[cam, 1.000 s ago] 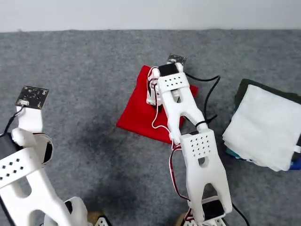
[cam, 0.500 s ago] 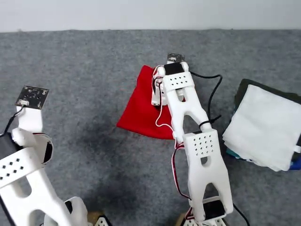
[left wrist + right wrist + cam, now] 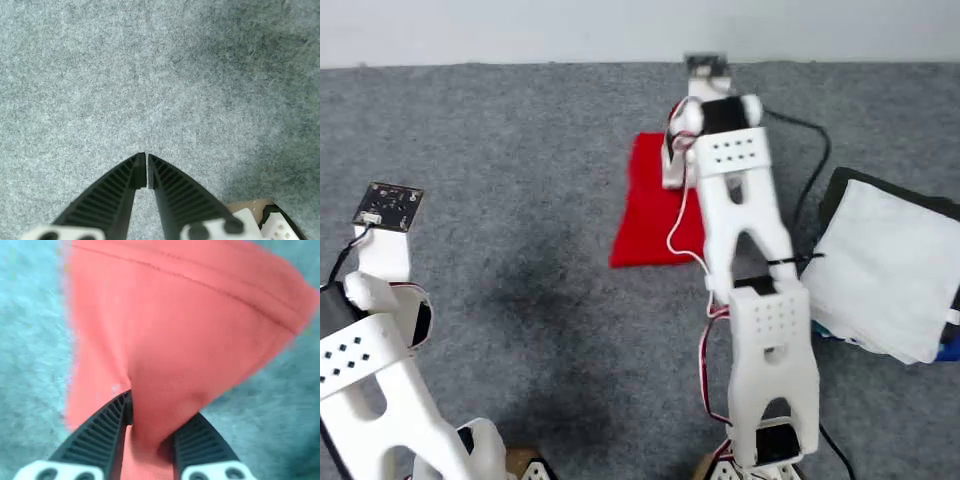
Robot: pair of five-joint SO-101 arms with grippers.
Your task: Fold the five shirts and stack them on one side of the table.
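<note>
Just beside the stack of folded shirts (image 3: 885, 265), red shirt (image 3: 655, 215) lies partly on the grey bench (image 3: 500, 150), one bunched fold pinched in my right end effector (image 3: 156, 410). Left end effector (image 3: 147, 157) pressed together on nothing, well apart from the stack. Judgement: lift clear of the stack's edge, carry across, lower flat and square before letting go. No readable writing or labels

A shirt (image 3: 648, 220) lay mid-way across the desk (image 3: 500, 130), toward its far edge, pinched in the right tool (image 3: 150, 415) — the folded stack (image 3: 885, 265) nearby on its right, the left tool (image 3: 146, 172) well apart leftward.
</note>
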